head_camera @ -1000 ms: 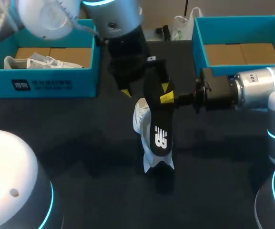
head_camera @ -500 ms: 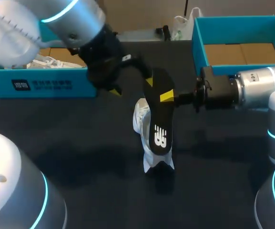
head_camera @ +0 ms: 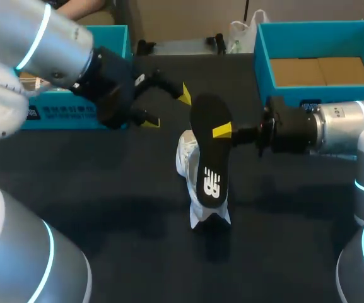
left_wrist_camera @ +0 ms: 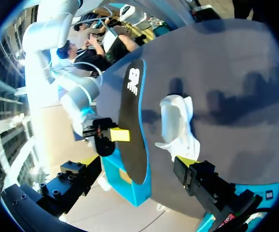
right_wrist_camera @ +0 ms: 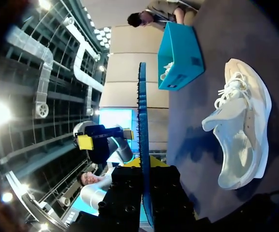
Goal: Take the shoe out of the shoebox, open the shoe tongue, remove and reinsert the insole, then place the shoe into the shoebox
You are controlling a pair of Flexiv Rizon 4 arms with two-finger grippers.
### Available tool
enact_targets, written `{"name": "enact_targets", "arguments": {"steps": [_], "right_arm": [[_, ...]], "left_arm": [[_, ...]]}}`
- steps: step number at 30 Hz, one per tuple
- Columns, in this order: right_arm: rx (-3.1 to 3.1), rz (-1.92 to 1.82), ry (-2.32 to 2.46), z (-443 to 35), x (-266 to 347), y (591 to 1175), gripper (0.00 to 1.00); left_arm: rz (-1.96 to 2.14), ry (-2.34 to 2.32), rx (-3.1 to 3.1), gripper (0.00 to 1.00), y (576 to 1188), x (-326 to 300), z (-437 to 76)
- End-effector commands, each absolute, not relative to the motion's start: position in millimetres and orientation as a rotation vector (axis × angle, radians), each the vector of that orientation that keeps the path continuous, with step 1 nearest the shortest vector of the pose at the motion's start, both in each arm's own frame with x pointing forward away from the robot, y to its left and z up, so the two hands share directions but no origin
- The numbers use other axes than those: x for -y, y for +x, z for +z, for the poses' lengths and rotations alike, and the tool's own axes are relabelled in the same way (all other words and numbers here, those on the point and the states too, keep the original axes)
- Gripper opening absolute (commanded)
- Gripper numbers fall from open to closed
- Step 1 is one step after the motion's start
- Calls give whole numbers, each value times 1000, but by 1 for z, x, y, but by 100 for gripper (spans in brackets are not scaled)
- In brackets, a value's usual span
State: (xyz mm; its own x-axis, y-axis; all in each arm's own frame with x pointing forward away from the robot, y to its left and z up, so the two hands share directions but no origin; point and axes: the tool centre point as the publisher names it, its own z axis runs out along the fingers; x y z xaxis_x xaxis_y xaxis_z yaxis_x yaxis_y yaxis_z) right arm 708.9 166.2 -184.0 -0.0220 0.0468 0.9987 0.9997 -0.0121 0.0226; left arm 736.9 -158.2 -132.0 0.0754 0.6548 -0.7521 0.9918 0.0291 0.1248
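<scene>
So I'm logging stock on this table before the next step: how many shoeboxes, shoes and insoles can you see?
Shoeboxes: 2 (left shoebox, right shoebox)
Shoes: 2 (white shoe on the table, second shoe in the left shoebox)
Insoles: 1 (black insole)
Total: 5

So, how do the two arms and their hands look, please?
The left arm and the right arm are thick, rounded, silver-white tubes with glowing cyan rings at the joints. Each wrist section is black and blocky. The left hand and the right hand have black fingers with bright yellow tips.
</scene>
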Motion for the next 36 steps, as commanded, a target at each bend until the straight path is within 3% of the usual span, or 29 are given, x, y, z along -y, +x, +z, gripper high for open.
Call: {"name": "enact_targets", "arguments": {"steps": [1,36], "right_arm": [[1251,-1213,-1245,-183,-168,708,0],[1273,-1271,-1236,-183,-190,706,0]], "left_arm": [[-806,1518,-1462,100,730,154,-138],[-953,1317,-1343,100,754,189,-177]]}}
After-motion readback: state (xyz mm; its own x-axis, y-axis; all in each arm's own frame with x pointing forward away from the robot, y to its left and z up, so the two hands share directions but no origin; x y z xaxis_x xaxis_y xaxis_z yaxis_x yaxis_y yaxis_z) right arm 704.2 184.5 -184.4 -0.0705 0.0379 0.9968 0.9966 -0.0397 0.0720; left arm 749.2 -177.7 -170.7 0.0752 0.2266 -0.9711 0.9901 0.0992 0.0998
